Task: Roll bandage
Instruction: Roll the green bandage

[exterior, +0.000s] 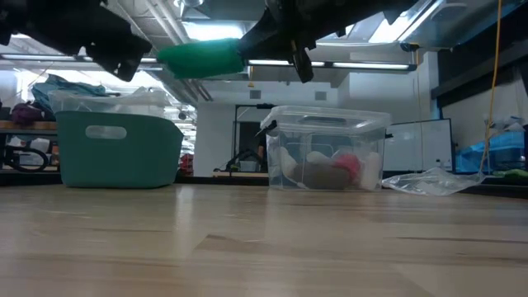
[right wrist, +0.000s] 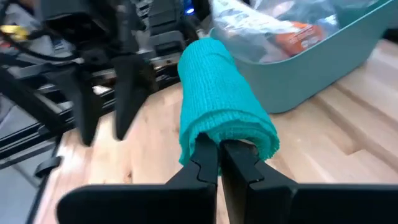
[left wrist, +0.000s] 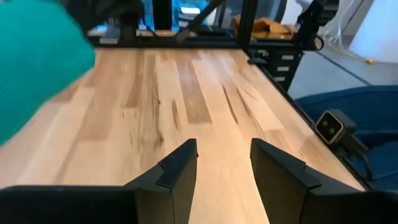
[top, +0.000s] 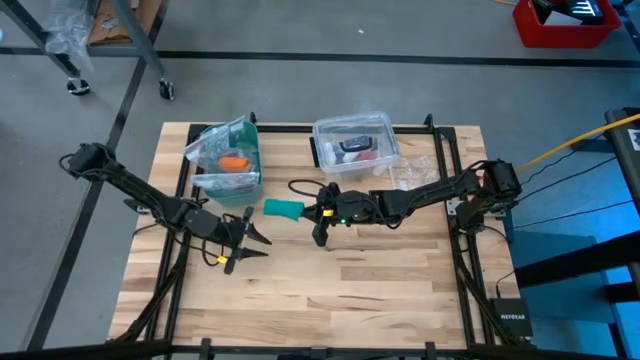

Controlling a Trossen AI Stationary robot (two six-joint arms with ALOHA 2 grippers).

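Note:
The bandage [top: 283, 208] is a teal-green roll, held level in the air above the table's middle; the low view shows it well above the tabletop [exterior: 202, 58]. My right gripper [right wrist: 219, 160] is shut on the roll's end nearest to it, reaching in from the table's right [top: 306, 211]. My left gripper [top: 247, 243] is open and empty, just left of and nearer than the roll. Its wrist view shows its spread fingers [left wrist: 224, 168] over bare wood and the roll as a teal blur [left wrist: 37, 62]. My right gripper pinches the rim of the roll's near end [right wrist: 239, 142] between its two fingers, on the roll's lower side. The fingers come level from the table's right and point along the roll. The roll sticks out beyond the fingertips, level and lifted clear of the table.
A teal bin [top: 228, 178] holding an orange item [top: 232, 160] and clear wrapping stands at the far left. A clear lidded box [top: 355, 145] stands at the far middle, with a crumpled clear bag [top: 410, 175] to its right. Bare wood lies toward the near edge [top: 330, 290].

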